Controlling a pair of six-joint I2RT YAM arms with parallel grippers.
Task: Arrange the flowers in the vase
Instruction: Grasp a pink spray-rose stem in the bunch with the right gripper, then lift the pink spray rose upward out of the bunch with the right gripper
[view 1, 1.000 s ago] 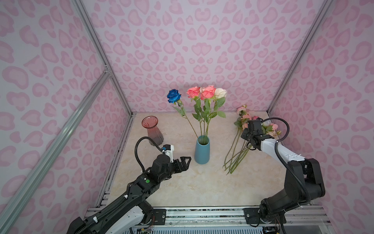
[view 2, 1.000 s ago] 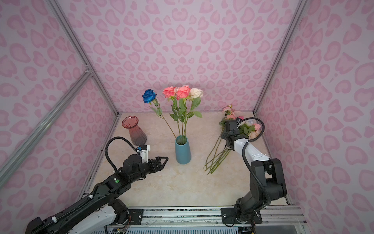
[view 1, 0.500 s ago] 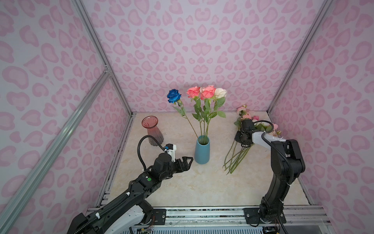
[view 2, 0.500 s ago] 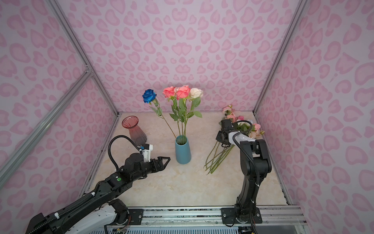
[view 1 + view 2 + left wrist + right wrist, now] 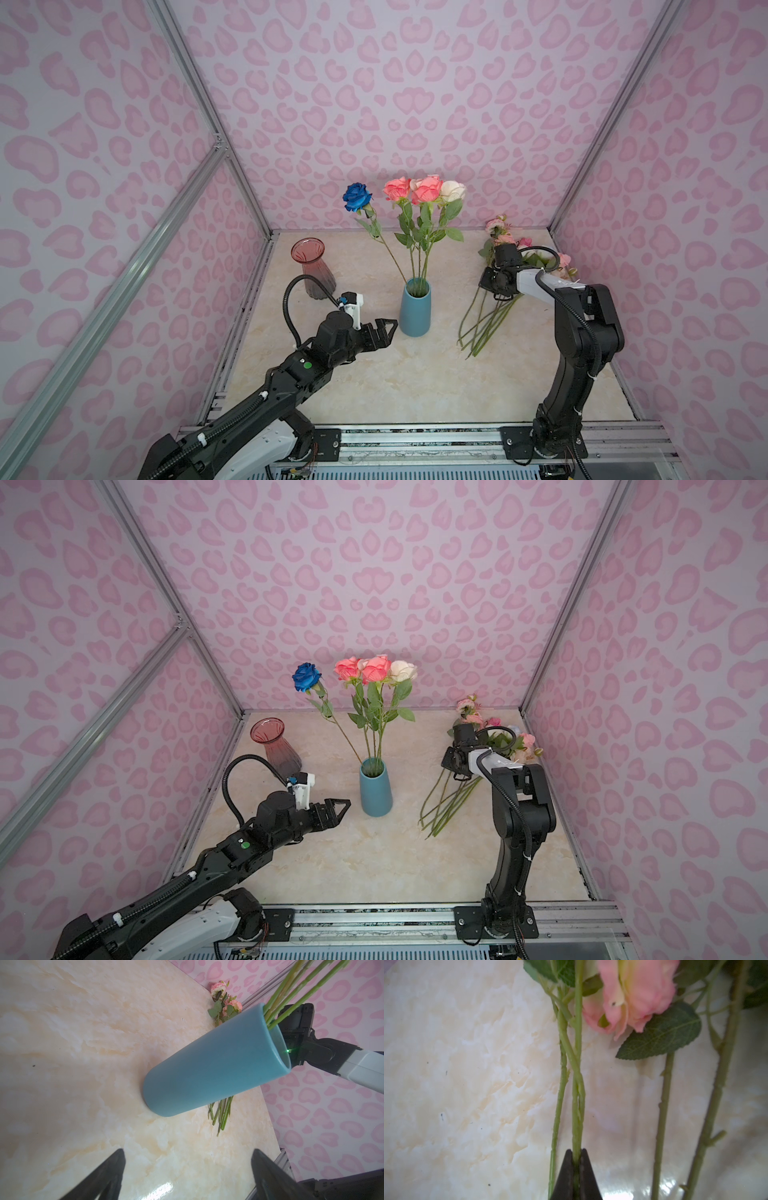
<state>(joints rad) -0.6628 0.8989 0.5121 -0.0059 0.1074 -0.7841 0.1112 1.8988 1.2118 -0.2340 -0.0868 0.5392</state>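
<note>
Table: blue vase, maybe-glass vase, flowers

Left fingers apart, right fingers together

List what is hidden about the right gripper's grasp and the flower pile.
- Right wrist view: the right gripper pinches a green stem; its bloom is cut off by the frame edge.
- Both top views: the right arm hides the grasp and part of the flower pile.
- Left wrist view: the blue vase hides the pile's middle.

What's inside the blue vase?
Green stems of roses stand inside the blue vase: one deep blue, the others coral-pink and cream. The vase's wall hides their lower ends and the bottom.
</note>
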